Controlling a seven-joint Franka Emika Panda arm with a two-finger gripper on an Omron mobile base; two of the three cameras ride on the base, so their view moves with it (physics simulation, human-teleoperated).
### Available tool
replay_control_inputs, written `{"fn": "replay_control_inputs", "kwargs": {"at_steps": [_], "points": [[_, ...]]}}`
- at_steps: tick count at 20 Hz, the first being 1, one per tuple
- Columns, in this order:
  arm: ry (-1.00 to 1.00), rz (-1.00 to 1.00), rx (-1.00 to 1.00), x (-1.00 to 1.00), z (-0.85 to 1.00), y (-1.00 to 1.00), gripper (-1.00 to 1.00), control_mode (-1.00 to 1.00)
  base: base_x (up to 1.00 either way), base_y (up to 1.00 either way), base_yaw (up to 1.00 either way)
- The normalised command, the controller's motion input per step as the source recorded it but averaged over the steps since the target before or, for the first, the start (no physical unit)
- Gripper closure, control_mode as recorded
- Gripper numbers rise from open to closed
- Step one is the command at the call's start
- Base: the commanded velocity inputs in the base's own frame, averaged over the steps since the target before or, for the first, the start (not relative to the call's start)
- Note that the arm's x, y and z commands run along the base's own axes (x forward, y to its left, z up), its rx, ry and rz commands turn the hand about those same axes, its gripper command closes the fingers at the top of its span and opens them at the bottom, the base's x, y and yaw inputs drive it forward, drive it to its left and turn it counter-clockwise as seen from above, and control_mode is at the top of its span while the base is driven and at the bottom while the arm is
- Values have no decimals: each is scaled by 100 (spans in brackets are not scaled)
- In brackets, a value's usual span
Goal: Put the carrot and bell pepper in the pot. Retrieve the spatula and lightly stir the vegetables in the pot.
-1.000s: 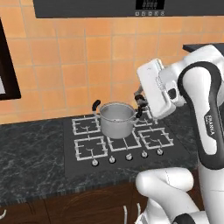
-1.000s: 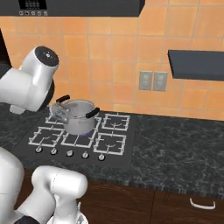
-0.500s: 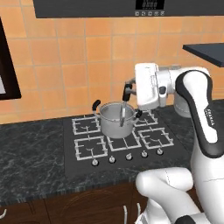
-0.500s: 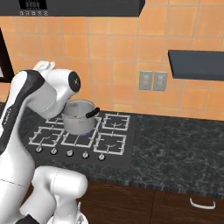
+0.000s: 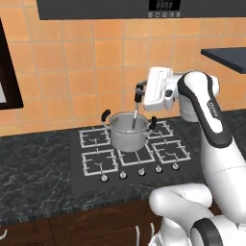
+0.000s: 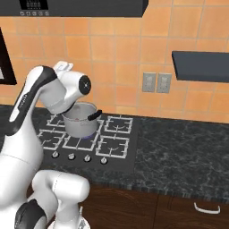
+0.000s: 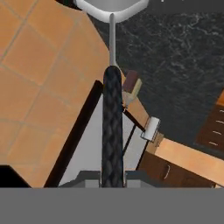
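tool (image 5: 138, 94) clamped on spatula (image 5: 135, 115) handle, blade dipping inside pot (image 5: 128, 133) rim, open hob (image 5: 158, 153) to its right

Both base views look down from behind at the same hob (image 5: 129, 153), while the hand view looks close along the spatula (image 7: 112, 127).

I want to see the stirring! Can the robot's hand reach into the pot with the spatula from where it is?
Probably yes. The gripper is shut on the spatula, right above the open pot. The spatula hangs down into the pot with nothing in between.
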Motion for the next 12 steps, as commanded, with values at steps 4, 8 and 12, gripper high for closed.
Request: {"fn": "replay_control_inputs", "kwargs": {"at_steps": [4, 8, 12], "points": [[3, -30, 6, 52, -24, 0, 100, -100, 0, 0, 0], [14, -25, 20, 41, -21, 0, 100, -100, 0, 0, 0], [5, -28, 17, 29, -1, 36, 100, -100, 0, 0, 0]]}}
